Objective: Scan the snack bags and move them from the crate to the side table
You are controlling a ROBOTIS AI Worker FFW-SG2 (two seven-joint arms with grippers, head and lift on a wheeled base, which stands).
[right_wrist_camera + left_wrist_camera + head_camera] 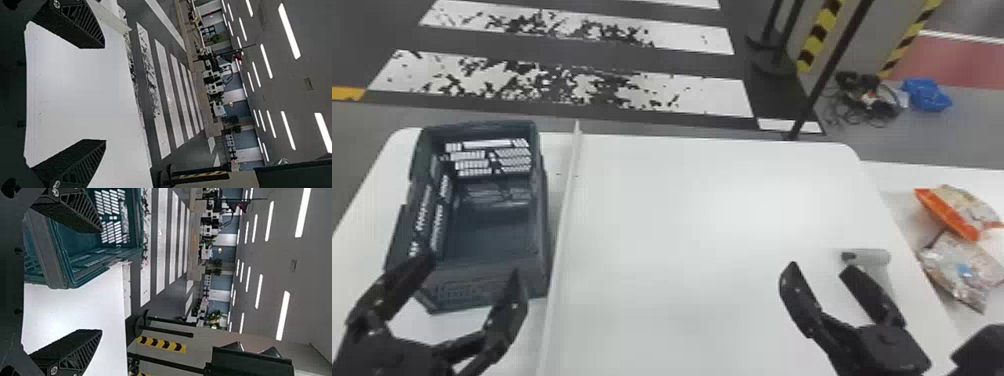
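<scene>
While snack bags [957, 267] lie on side table [907, 175], crate [469, 285] stands apart.

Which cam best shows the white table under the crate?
Head view: it covers most of the white table, with the crate at its left and the scanner near its right edge. The left wrist view gives a patch beside the crate; the right wrist view, a stretch between the fingers of the right gripper.
</scene>
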